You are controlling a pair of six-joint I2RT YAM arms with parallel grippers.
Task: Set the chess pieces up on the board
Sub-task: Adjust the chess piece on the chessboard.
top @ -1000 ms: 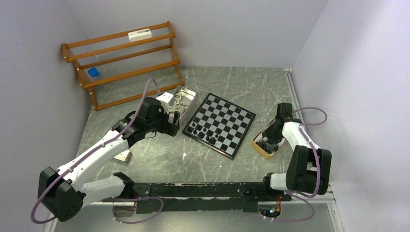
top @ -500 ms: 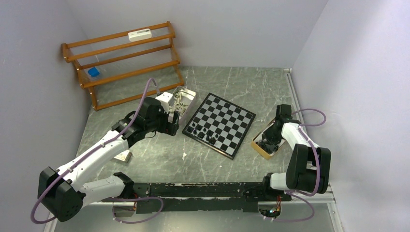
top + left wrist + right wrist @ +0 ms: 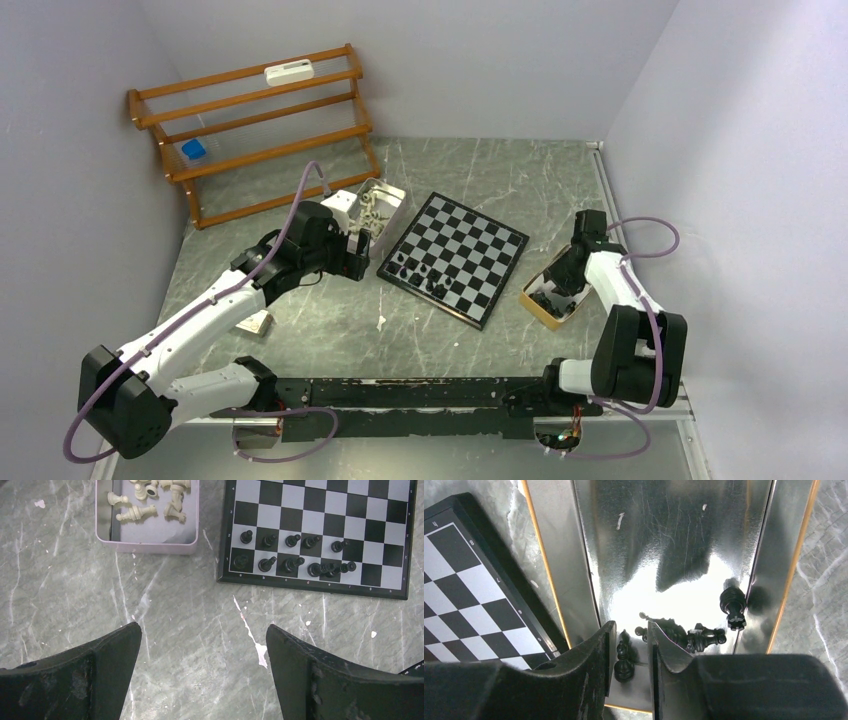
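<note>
Hovering above the table (image 3: 175, 605), the left gripper (image 3: 202, 627) held its jaws wide apart. The board (image 3: 385, 555) lay ahead to its right, with black chess pieces (image 3: 292, 562) on its two nearest ranks. In the metal tray (image 3: 559, 580), the right gripper (image 3: 630, 627) bracketed a black pawn (image 3: 624, 662), lying on its side, between narrowly parted jaws; contact could not be judged. The right arm was much the nearer.

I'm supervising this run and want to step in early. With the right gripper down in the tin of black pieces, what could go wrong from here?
1. The fingers of the right gripper straddle a black pawn in the metal tin, with toppled pieces lying close beside. An off-centre pinch could flick the pawn or drag a neighbour.
2. The black pieces already on the board stand tightly packed in two edge rows. Setting another down could topple them.
</note>
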